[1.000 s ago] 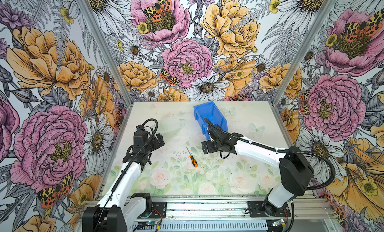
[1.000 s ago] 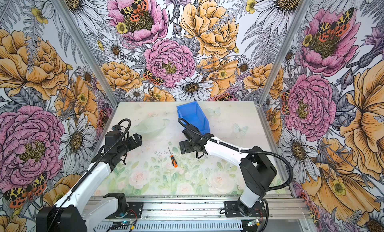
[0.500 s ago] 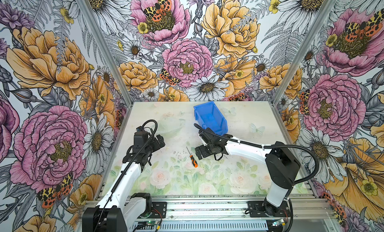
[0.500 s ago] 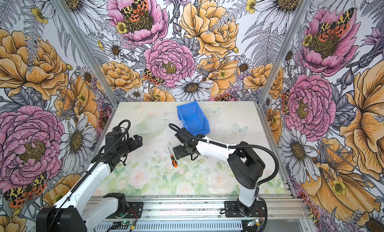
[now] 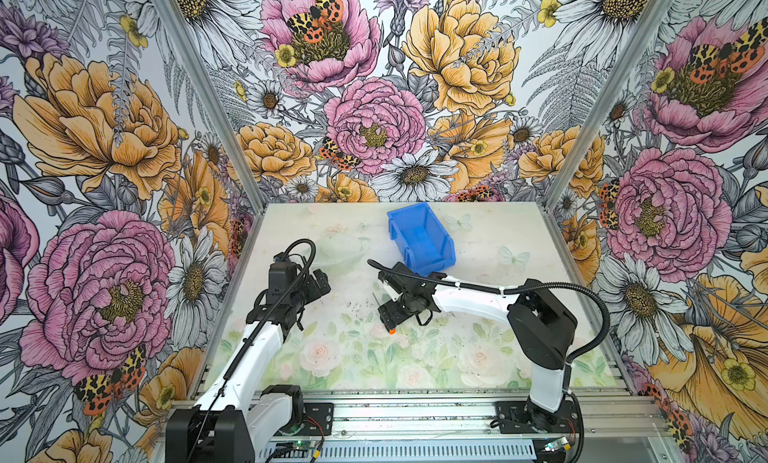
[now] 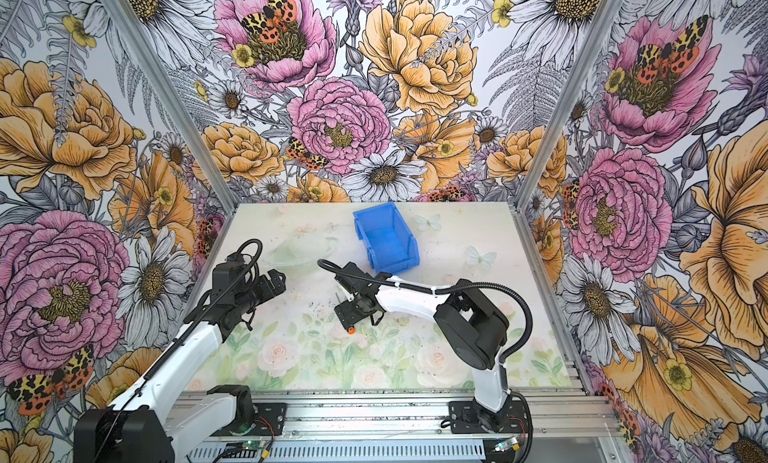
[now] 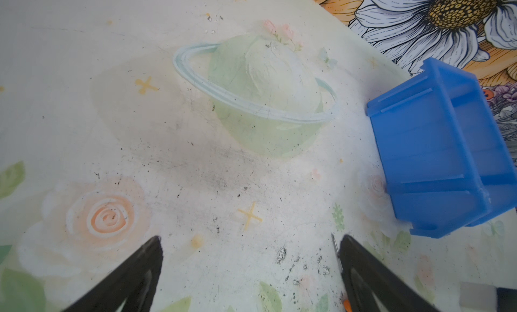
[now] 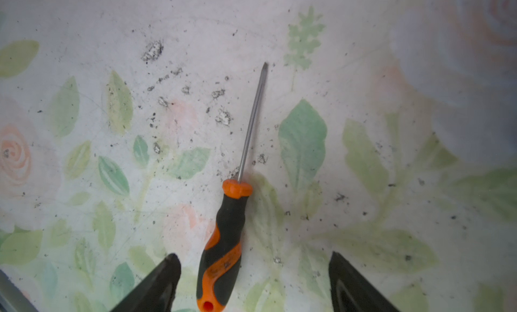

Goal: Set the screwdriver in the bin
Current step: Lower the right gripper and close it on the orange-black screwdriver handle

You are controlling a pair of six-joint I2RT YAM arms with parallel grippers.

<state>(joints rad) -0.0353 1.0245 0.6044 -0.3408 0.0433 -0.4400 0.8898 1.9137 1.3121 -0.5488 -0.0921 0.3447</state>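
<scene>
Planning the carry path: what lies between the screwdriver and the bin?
Nothing; the table between screwdriver and bin is bare, shown in the left wrist view.

The screwdriver (image 8: 229, 221) has an orange-and-black swirled handle, silver shaft; the bin (image 5: 430, 262) is bright blue; the counter (image 5: 478, 348) pale floral, black-speckled.

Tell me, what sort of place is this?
Likely a robot test booth: a left arm and right arm bolted to a metal rail, flowered walls closing in a table holding a bin and screwdriver.
</scene>
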